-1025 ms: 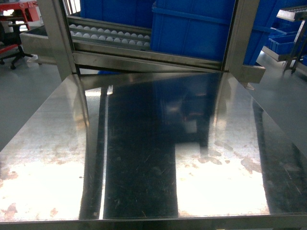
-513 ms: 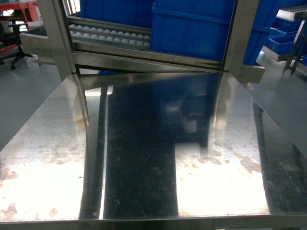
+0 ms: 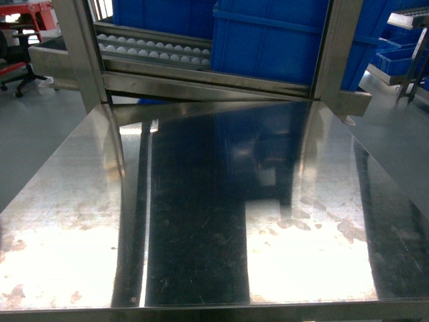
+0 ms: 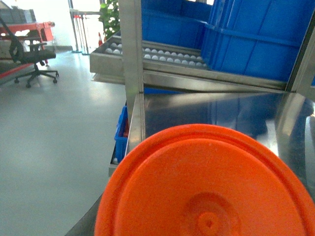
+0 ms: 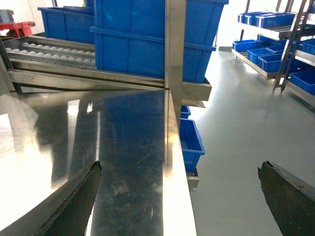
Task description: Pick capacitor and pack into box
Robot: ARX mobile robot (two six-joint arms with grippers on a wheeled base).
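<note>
Worktop (image 3: 201,221): bare stainless steel sheet, scuffed and stained, mirroring the rack behind it.

Roller rack (image 3: 154,50): steel frame along the worktop's far edge, with a sloping lane of white rollers.

Blue bins (image 3: 268,40): large plastic crates sitting on the rack; smaller ones stand on the floor (image 5: 189,137) by the worktop's right side, and more on shelving (image 5: 275,29) well apart to the right.

Orange disc (image 4: 206,187): round moulded plastic piece filling the lower part of the left wrist view (it hides most of the left hand, which is closed on it).

Right hand (image 5: 179,196): two dark fingers (image 5: 74,201) spread wide apart, one over the worktop edge, the other over the floor; nothing between them.

Box, capacitor: neither appears in any view.

Office chair (image 4: 29,59): far left, on the grey floor.
</note>
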